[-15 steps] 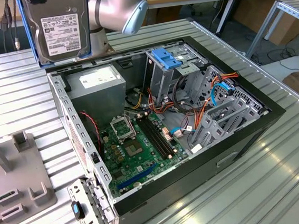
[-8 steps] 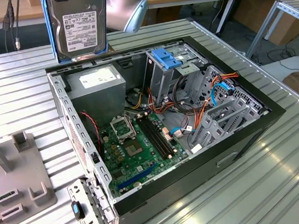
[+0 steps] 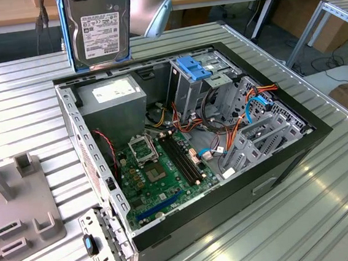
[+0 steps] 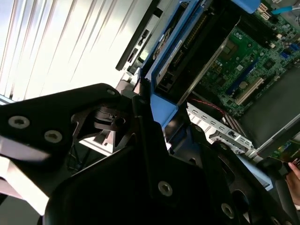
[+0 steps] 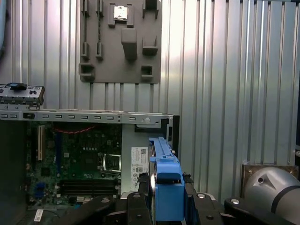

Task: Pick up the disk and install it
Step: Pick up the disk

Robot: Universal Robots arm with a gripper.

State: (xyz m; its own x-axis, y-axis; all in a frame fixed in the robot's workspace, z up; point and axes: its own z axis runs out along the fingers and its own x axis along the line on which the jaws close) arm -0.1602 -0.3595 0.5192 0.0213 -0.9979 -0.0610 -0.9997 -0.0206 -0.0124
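The pincer is clamped on the disk, holding it upright over an edge of the open computer case on the ribbed metal counter.

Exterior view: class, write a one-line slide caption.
The disk hangs upright in its blue carrier at the far edge of the open computer case.

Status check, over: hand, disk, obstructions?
Hand shut on disk. Disk upright, over the open computer case's rim. Loose cables inside by the metal bay.
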